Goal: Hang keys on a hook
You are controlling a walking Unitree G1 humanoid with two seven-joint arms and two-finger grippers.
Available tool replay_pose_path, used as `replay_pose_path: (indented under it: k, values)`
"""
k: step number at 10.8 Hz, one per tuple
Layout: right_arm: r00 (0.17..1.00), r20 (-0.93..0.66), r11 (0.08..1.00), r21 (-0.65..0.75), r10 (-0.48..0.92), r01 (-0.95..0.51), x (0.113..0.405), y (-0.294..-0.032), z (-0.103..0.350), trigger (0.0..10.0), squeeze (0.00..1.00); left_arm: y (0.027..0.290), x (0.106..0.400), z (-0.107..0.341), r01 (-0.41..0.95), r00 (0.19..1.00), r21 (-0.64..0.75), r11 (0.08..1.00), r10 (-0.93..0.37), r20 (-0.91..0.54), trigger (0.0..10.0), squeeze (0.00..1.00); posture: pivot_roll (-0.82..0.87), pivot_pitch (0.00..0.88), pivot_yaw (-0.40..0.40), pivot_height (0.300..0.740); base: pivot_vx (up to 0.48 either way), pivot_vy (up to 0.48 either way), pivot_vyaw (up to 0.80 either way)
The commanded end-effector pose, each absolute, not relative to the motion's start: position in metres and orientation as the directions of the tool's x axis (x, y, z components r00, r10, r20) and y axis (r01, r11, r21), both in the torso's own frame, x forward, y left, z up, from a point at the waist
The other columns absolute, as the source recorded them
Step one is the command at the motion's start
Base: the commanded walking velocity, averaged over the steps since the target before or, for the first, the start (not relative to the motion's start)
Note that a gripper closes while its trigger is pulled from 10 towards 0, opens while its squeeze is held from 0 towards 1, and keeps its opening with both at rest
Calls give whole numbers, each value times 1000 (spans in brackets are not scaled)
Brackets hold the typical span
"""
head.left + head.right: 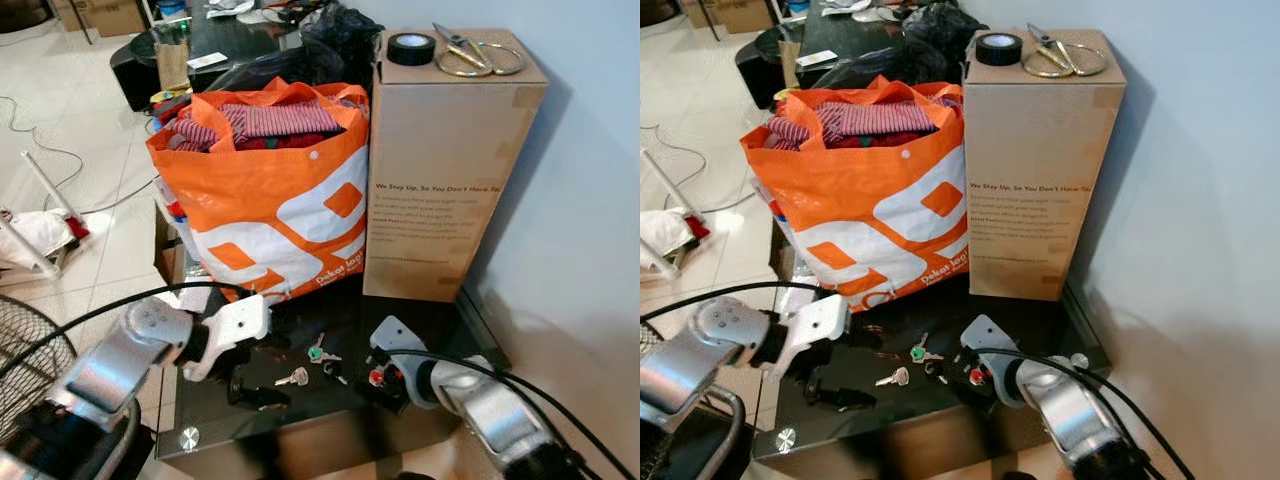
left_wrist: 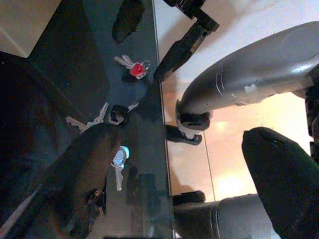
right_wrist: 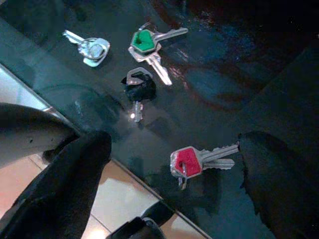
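Left gripper (image 1: pixel 262 392) hovers low over the table (image 1: pixel 200 410), fingers apart, nothing in them; silver key (image 1: pixel 293 377) lies just off its tips. Next the green key (image 1: pixel 316 353), then the black key (image 3: pixel 138 92), all flat on dark glass. Red key (image 3: pixel 188 161) sits near the table's front edge, between the spread fingers of our right gripper (image 3: pixel 172 172), which is open and empty. Keys look light, rigid, thin metal with plastic caps; on slick glass they'll likely skate when nudged, so we'd pinch the red one across its capped head or ring, not the blade. Behind: soft orange bag (image 1: pixel 270 200) stuffed with striped cloth, then a stiff cardboard box (image 1: pixel 450 160) carrying tape (image 1: pixel 411 47) and scissors (image 1: pixel 478 52). No hook spotted.
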State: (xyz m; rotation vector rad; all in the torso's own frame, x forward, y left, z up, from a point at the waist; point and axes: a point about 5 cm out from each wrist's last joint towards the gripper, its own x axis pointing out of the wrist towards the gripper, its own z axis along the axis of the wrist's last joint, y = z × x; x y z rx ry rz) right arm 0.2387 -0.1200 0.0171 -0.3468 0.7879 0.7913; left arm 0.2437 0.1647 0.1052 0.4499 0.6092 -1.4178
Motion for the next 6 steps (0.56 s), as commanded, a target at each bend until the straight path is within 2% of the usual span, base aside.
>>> replay_pose_path:
  k: [1,3,4,5,6]
  values:
    - [473,-733,682,-17,489,-731,244,-118,17,10000,0,169,244,109,991,67,-49,127,-767,-639,10000,0,-155,0,78,740,0,0,0]
    - [484,-743,703,-25,463,-711,247,-120,11,10000,0,167,244,107,991,60,-55,124,-767,-639,10000,0,-164,0,79,740,0,0,0]
    - [464,-747,696,-3,476,-718,246,-119,9,8510,0,166,244,107,991,59,-56,123,-768,-637,10000,0,-164,0,79,740,0,0,0]
    - [452,-747,690,11,487,-724,245,-115,5,4863,0,165,244,107,991,58,-57,122,-770,-636,10000,0,-163,0,82,740,0,0,0]
    - [453,-748,692,12,485,-722,245,-114,3,4196,0,165,244,107,991,56,-59,121,-770,-636,10000,0,-164,0,83,740,0,0,0]
